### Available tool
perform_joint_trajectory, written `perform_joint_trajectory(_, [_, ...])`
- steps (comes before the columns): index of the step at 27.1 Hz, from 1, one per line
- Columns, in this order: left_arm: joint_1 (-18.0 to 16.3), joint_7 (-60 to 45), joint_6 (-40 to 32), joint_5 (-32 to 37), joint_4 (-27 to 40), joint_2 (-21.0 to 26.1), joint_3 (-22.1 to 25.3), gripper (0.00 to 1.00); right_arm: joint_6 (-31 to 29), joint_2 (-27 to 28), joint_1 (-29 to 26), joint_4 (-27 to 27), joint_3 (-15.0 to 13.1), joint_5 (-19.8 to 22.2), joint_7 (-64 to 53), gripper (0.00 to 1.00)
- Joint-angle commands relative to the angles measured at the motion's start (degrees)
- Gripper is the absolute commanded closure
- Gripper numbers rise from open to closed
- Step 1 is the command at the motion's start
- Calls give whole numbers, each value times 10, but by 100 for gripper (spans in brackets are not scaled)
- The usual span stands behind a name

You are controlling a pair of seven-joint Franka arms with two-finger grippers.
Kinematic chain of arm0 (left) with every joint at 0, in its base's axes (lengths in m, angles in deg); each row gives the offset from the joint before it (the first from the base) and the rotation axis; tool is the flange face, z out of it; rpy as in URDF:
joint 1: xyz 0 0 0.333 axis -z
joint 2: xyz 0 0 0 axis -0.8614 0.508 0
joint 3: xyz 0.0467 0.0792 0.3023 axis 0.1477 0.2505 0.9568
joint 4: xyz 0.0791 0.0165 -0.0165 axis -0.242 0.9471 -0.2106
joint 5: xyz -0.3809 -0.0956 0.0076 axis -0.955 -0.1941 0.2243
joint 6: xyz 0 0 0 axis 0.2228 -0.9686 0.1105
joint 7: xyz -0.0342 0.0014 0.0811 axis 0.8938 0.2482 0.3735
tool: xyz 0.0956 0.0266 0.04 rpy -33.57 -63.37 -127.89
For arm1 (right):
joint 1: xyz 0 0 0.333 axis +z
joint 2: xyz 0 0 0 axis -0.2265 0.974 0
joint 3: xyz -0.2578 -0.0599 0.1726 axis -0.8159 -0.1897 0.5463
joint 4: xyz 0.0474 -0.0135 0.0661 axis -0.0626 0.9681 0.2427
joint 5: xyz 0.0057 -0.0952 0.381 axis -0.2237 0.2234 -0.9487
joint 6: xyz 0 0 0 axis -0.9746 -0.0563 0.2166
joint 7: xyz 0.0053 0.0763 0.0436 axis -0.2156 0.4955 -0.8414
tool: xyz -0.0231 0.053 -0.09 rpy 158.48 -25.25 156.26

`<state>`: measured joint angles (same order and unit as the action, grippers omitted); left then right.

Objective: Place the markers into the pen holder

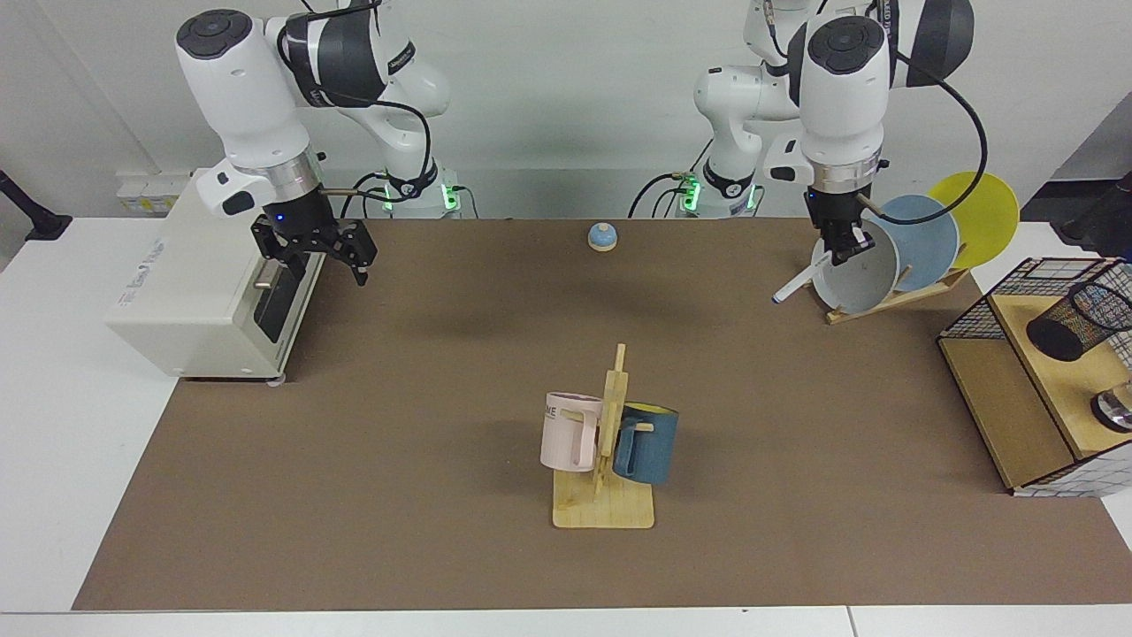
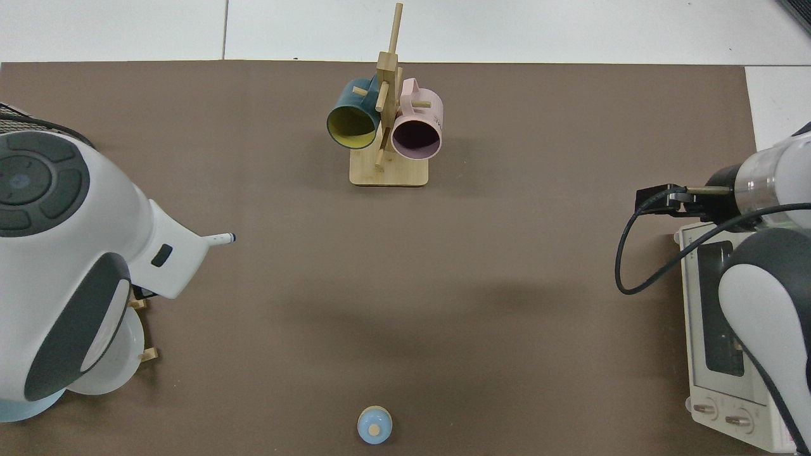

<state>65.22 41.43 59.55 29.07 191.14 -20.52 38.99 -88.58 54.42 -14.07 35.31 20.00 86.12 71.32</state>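
Observation:
A slim white marker (image 1: 800,285) with a dark blue tip hangs slanted in the air, its tip pointing down. My left gripper (image 1: 837,255) is shut on its upper end, just in front of the grey plate. In the top view only the marker's tip (image 2: 222,239) sticks out from under the left arm. The pen holder (image 1: 1074,320), a black mesh cup, stands on the wooden shelf at the far right of the facing view, well apart from the marker. My right gripper (image 1: 318,261) hangs open and holds nothing beside the toaster oven's door; the right gripper (image 2: 659,199) also shows in the top view.
A white toaster oven (image 1: 212,274) stands by the right arm. A wooden mug rack (image 1: 606,504) with a pink and a blue mug is at the middle front. Grey, blue and yellow plates lean in a rack (image 1: 884,305). A small blue dome (image 1: 602,236) sits at the back. A wire-grid shelf (image 1: 964,323) holds a shiny round object (image 1: 1116,409).

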Motion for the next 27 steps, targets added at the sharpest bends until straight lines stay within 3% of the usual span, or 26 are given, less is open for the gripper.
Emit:
perform_joint_trajectory(1, [-17, 45, -5, 49, -8, -4, -5, 100, -1, -11, -10, 4, 8, 1, -8, 0])
perform_joint_trajectory(7, [-44, 84, 6, 76, -16, -3, -2, 100, 6, -12, -9, 3, 8, 1, -8, 0])
perform_joint_trajectory(17, [-93, 161, 37, 102, -33, 2, -2, 100, 113, -25, -9, 3, 6, 16, -51, 0])
perform_joint_trajectory(20, [-107, 175, 53, 113, -34, 3, -2, 100, 115, -30, -9, 5, 7, 41, -83, 0])
perform_joint_trajectory(27, [-143, 246, 97, 150, -36, 7, -2, 100, 87, -26, -12, 5, 7, 37, -79, 0])
